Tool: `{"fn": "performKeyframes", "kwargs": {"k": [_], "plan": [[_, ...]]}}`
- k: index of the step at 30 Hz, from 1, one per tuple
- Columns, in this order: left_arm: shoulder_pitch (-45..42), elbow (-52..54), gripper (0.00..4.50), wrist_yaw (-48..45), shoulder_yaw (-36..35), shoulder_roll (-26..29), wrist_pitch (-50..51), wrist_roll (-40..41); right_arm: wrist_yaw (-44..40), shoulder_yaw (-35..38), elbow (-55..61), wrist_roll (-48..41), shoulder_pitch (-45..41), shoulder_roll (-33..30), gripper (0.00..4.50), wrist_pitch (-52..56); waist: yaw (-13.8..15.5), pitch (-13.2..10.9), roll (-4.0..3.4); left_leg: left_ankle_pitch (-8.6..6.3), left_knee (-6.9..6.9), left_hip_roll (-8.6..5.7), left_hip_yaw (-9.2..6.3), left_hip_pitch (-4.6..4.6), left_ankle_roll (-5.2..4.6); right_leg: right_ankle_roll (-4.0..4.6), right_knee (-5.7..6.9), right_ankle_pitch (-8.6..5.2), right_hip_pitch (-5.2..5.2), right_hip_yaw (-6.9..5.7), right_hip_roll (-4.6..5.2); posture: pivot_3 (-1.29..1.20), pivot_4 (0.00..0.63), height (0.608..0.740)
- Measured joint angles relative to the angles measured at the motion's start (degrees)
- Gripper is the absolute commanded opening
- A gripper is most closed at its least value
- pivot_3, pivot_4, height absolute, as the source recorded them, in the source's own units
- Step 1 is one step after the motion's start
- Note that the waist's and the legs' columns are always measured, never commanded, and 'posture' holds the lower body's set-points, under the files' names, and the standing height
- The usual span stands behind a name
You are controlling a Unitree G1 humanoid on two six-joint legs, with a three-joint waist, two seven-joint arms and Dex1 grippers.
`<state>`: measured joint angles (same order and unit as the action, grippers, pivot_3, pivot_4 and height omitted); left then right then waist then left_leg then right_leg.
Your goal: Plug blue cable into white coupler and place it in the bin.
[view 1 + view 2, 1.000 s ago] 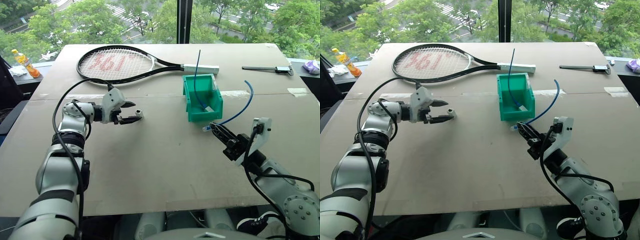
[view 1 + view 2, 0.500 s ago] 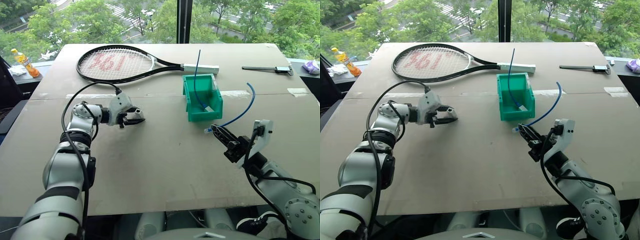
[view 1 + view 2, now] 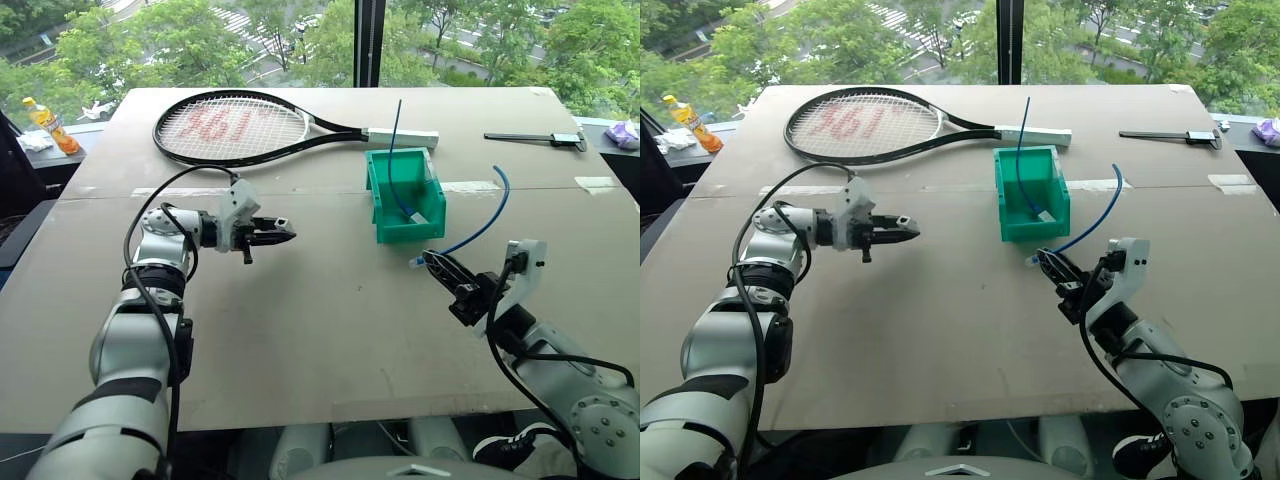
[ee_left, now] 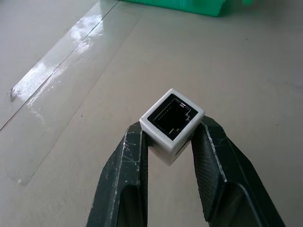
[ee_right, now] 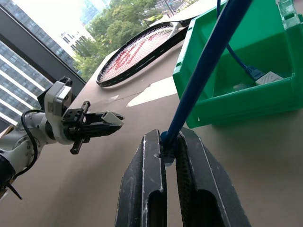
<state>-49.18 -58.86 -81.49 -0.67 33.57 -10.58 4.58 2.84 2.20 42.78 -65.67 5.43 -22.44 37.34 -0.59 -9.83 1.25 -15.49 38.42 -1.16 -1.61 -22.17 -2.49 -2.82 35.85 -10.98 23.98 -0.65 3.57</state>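
White plastic, tiny and rigid: the white coupler [image 4: 171, 124] sits pinched by its opposite corner edges in our left jaws [image 3: 281, 236], socket facing out, above the tabletop [image 3: 330, 330] left of the bin [image 3: 403, 196]. Probably slippery. Our right jaws [image 5: 169, 156] clamp the blue cable [image 5: 203, 71] near its plug; it's light and springy, so we'd hold close to the plug.

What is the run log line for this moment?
left gripper: shut on white coupler | right gripper: shut on blue cable | unplugged
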Motion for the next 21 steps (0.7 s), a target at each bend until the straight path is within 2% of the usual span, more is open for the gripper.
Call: {"fn": "performKeyframes", "kwargs": {"k": [4,5,7,11,17,21], "plan": [[10.33,20.19,0.73,2.87,1.68,-3.81,8.97,2.16,-2.55,-1.37,0.04,3.33,-2.14,-3.06,0.0,0.7,-0.05,0.0,0.0,0.0,0.0,0.02,0.02,0.0,0.0,0.01,-0.01,0.0,0.01,0.05,0.03,0.0,0.15,0.74],[11.07,21.79,0.73,3.34,1.98,-4.22,9.6,2.26,-2.74,-1.41,0.07,3.53,-2.2,-3.35,0.0,0.79,-0.03,0.0,0.0,0.0,-0.01,0.02,0.02,0.01,0.0,0.01,-0.01,0.0,0.01,0.06,0.04,0.0,0.15,0.74],[16.06,34.33,0.73,7.66,4.66,-6.26,15.76,2.22,-4.71,-1.79,0.06,5.09,-3.95,-6.02,0.0,1.66,0.02,-0.01,0.0,0.0,0.0,0.02,-0.01,-0.01,0.0,0.01,0.0,0.0,0.01,0.03,0.05,0.0,0.15,0.74],[18.65,46.39,0.73,12.84,9.34,-8.45,21.98,1.38,-8.08,-1.92,-0.22,6.06,-8.6,-9.25,0.0,3.53,0.21,-0.01,0.0,0.0,0.02,0.02,-0.02,0.05,0.0,0.01,0.01,0.0,-0.02,0.03,0.02,0.0,0.15,0.74],[18.89,51.22,0.73,16.43,14.55,-9.78,25.41,-0.07,-14.54,-5.27,-5.01,9.42,-16.65,-12.93,0.0,7.03,0.04,-0.01,-0.01,0.0,0.01,0.01,0.04,0.11,0.0,0.01,0.01,0.0,-0.06,0.04,0.0,0.0,0.15,0.74],[18.76,50.74,0.73,17.0,17.21,-10.21,24.6,-1.12,-20.55,-9.96,-10.9,15.56,-21.6,-13.64,0.0,7.55,0.09,-0.01,-0.01,0.0,0.0,-0.01,0.0,0.08,0.0,0.02,-0.01,0.0,-0.05,0.02,0.0,0.0,0.15,0.74]]}}
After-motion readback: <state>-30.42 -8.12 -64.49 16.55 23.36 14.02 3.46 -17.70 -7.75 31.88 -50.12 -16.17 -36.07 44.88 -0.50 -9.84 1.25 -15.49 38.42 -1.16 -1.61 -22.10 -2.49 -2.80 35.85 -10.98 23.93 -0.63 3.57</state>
